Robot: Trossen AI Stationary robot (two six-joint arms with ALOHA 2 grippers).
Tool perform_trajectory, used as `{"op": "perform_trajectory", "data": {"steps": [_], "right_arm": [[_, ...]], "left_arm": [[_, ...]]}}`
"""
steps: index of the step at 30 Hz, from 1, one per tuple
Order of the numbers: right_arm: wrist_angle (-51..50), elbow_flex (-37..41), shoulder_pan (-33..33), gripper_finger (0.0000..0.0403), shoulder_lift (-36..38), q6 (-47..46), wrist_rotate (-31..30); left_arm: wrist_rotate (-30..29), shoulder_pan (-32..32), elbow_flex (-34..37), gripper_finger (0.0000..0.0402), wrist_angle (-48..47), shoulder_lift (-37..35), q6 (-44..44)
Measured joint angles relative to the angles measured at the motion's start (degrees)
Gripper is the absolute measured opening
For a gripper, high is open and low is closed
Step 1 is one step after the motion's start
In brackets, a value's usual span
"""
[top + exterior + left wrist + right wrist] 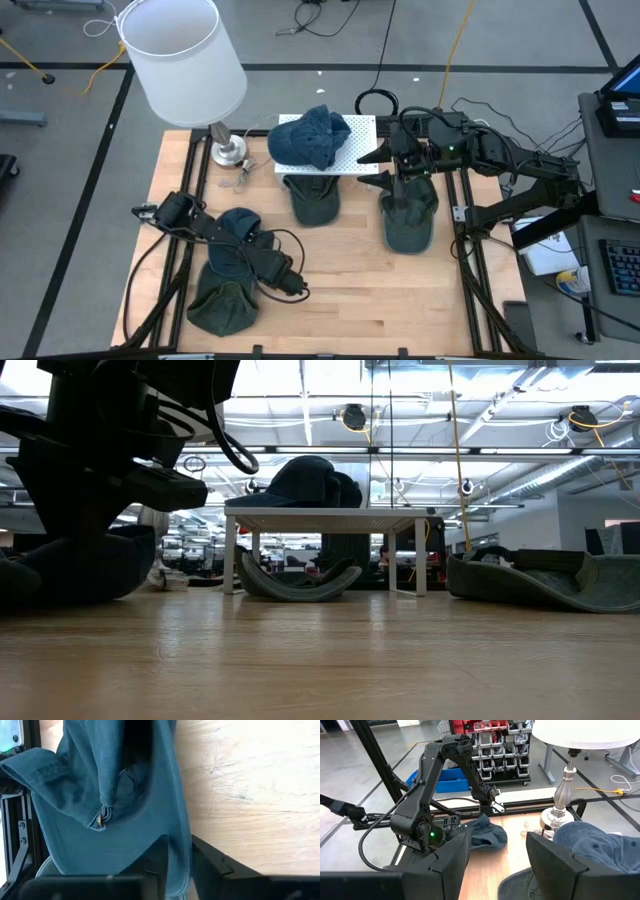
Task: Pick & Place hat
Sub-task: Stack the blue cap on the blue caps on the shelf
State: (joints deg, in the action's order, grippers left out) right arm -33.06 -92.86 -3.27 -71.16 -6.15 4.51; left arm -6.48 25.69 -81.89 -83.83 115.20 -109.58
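Closing on the brim of a blue hat (115,805) between its two dark fingers (215,865), the left gripper (262,262) is low over the near left part of the wooden table (350,270). In the left wrist view the blue cloth passes between the fingers, and they are still closing on it. This blue hat (238,235) lies on the table under the left arm, and a dark green hat (222,303) lies just near of it, close to the near edge.

The right gripper (383,165) hangs at the far right, beside the right end of a small white perforated stand (355,145). Its fingers (555,860) are partly open and hold nothing. Below this gripper another dark green hat (410,215) lies on the table.

On the white stand a second blue hat (310,135) rests, crumpled. One more dark green hat (312,198) lies partly under the near edge of the stand; in the low view it shows between the legs (300,575).

At the far left corner stands a lamp with a white shade (180,55) and a silver base (228,150).
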Motion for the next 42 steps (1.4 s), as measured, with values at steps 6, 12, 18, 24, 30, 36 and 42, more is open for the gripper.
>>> {"op": "perform_trajectory", "data": {"steps": [6,12,18,24,30,36,42], "right_arm": [[0.0,0.0,0.0,0.0196,0.0,0.0,0.0],[0.0,0.0,0.0,0.0196,0.0,0.0,0.0],[0.0,0.0,0.0,0.0196,0.0,0.0,0.0],[0.0,0.0,0.0,0.0196,0.0,0.0,0.0],[0.0,0.0,0.0,0.0196,0.0,0.0,0.0],[0.2,0.0,0.0,0.0196,0.0,-0.1,0.0],[0.2,0.0,0.0,0.0196,0.0,-0.2,0.0]], "left_arm": [[0.5,0.0,0.0,0.002,0.1,0.0,2.8],[0.5,0.0,0.0,0.0013,0.3,-0.9,5.4],[-1.1,0.1,0.0,0.0008,-1.4,-5.0,4.4],[-1.1,0.5,0.0,0.0007,-5.5,-11.4,3.4],[-0.6,1.1,0.0,0.001,-5.4,-19.8,6.8],[-2.7,2.6,0.0,0.0008,-4.9,-28.4,14.6],[-4.0,4.2,0.0,0.0007,-4.5,-35.7,26.4]]}}
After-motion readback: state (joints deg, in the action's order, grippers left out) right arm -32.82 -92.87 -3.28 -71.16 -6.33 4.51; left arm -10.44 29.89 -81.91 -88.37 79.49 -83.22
